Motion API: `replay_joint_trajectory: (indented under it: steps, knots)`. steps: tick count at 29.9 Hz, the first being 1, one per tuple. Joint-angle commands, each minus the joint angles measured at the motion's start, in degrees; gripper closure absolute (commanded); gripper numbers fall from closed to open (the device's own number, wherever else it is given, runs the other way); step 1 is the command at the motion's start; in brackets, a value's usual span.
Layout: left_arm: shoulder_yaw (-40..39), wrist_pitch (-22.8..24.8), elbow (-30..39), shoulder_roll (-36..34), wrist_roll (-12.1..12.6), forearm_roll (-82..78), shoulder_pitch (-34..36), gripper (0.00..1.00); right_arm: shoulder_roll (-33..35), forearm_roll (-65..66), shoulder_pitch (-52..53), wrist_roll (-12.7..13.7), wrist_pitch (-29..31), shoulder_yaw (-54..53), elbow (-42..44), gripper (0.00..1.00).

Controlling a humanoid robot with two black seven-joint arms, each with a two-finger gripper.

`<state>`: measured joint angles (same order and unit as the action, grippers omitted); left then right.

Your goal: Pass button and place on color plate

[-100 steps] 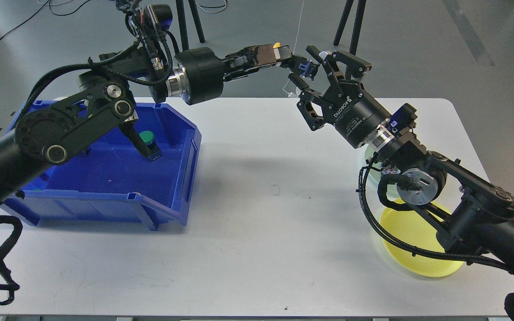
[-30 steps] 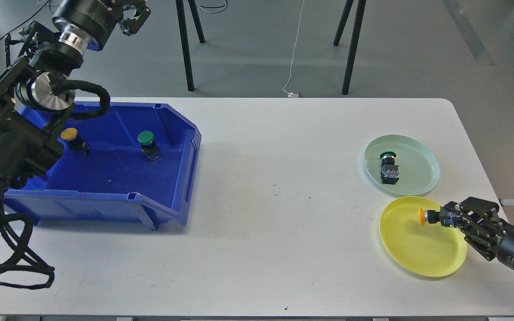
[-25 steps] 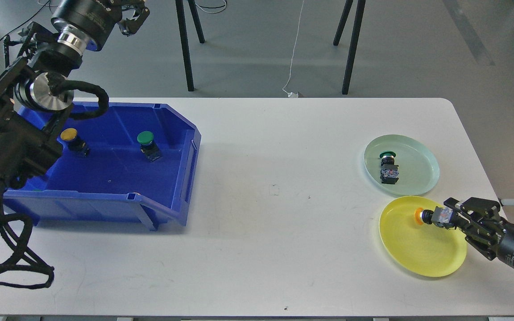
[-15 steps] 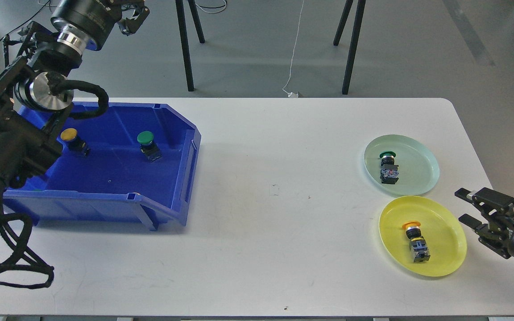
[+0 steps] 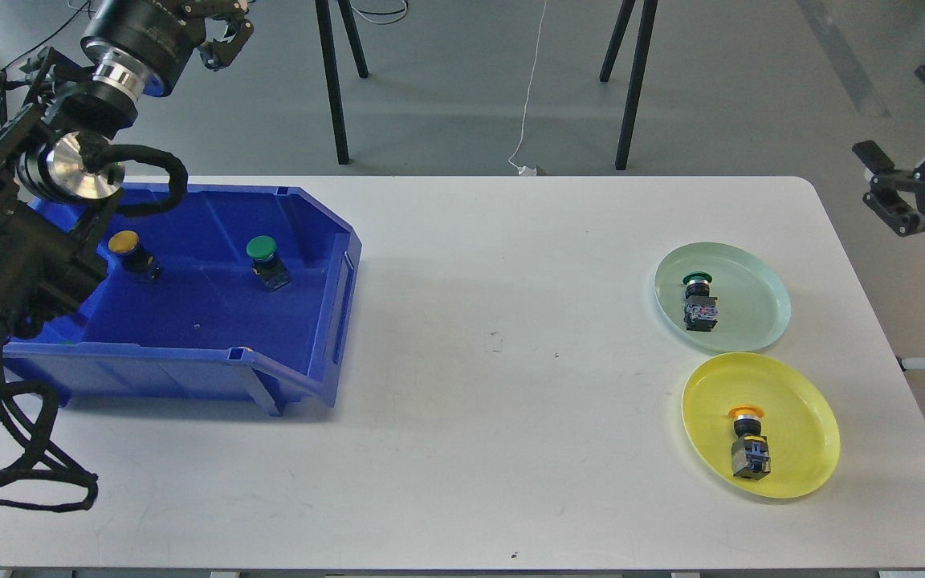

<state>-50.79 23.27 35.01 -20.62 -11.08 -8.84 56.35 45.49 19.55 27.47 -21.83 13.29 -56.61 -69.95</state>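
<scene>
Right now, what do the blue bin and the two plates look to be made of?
Blue bin: likely rigid moulded plastic, with ribbed rim and slight sheen. Yellow plate and pale green plate: probably plastic too, with uniform colour, thin rims and faint concentric rings on the yellow one.

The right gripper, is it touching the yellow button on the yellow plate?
Apart. The head view shows the right gripper raised by the table's far right edge, the yellow button lying alone on the yellow plate.

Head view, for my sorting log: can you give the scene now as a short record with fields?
yellow plate: holds one yellow button, lying on its side
green plate: holds one green button, lying on its side
blue bin: one yellow-capped button and one green-capped button, both upright
left gripper: raised, holds nothing
right gripper: open, empty
</scene>
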Motion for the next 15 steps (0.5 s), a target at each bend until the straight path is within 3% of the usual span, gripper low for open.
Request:
replay_joint_trajectory:
  steps: [1, 6, 10, 15]
  knots:
    - [-0.1, 0.0, -1.3, 0.3, 0.0, 0.0, 0.3, 0.01, -9.3, -0.7, 8.4, -0.1, 0.2, -0.3, 8.4, 0.00]
    - [-0.2, 0.0, -1.4, 0.3, 0.0, 2.6, 0.3, 0.01, -18.8, -5.1, 13.2, 0.2, 4.0, -2.7, 18.5, 0.00]
    - [-0.2, -0.2, -2.9, 0.9, 0.0, 6.4, 0.3, 0.01, -21.8, -11.8, 15.5, 0.8, 7.8, -3.1, 23.3, 0.00]
    - [-0.2, -0.1, -5.3, 2.5, 0.0, 9.2, 0.3, 0.01, -24.3, -20.8, 18.0, 5.1, 8.2, -2.9, 27.9, 0.01]
